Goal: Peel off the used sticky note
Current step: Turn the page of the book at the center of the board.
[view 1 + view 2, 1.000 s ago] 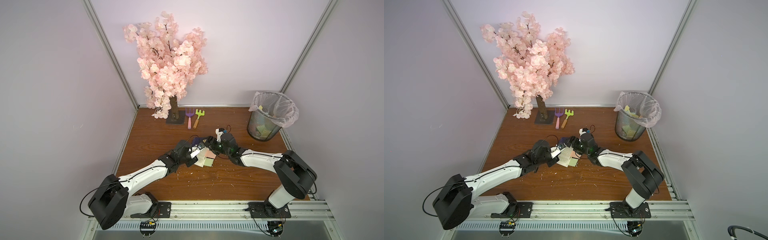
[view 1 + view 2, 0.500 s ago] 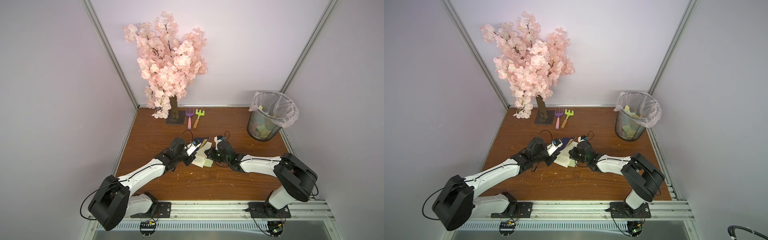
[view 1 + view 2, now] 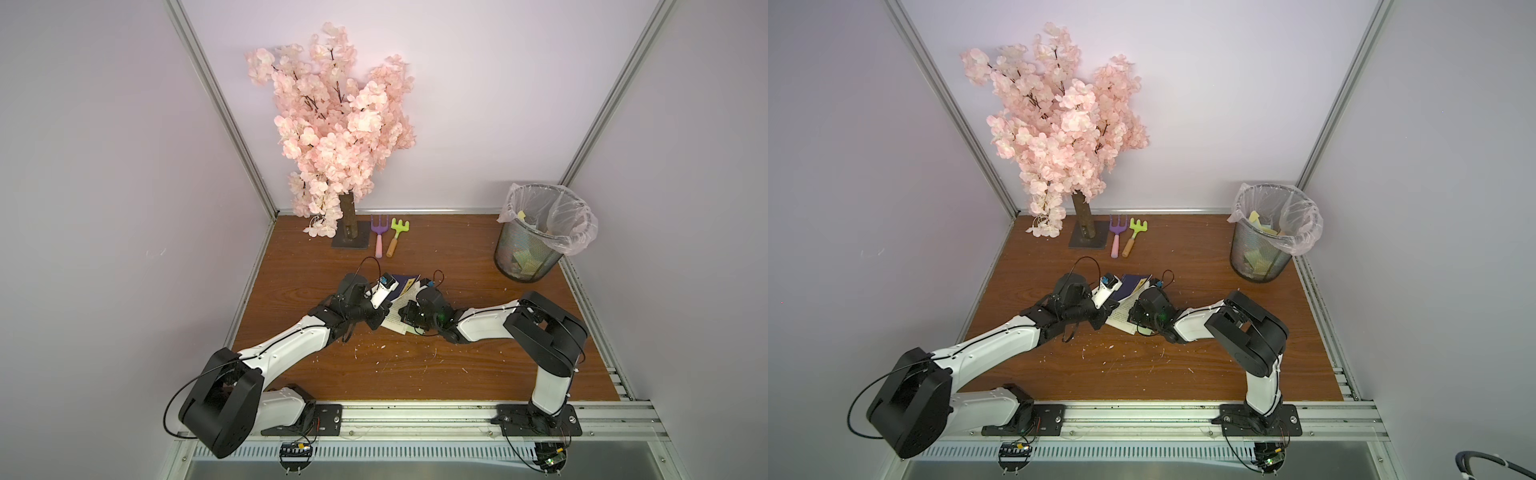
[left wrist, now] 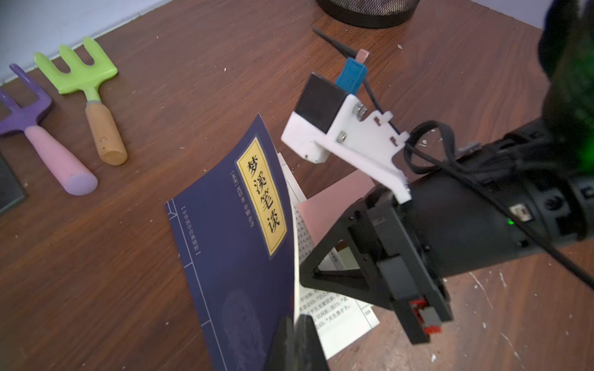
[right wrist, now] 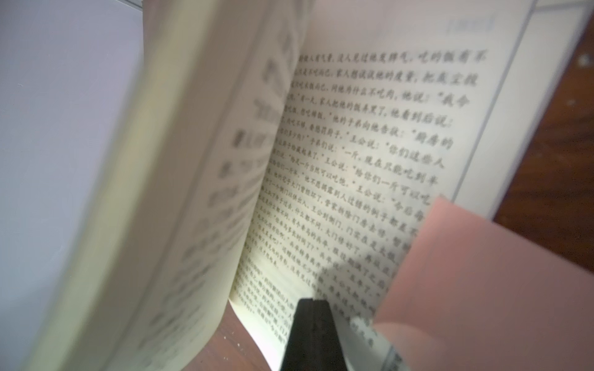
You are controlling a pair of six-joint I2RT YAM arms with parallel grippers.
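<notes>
White arm shells [image 3: 291, 345], chunky black joints [image 3: 540, 328]; behind the jaws of the right gripper [image 5: 311, 305]: screwed-on white bracket [image 4: 347, 138], black cables [image 4: 427, 144], green LED [image 4: 509, 221].

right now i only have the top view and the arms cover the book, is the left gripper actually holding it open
observer: yes, in the left wrist view the left gripper is shut on the edge of the blue cover, which stands lifted off the open page.
operator: any sticky note in there
observer: a pink sticky note sits on that page.
operator: is the other arm on it
observer: it doesn't look so. In the right wrist view the right gripper is shut, with the note beside it, not between the jaws.
</notes>
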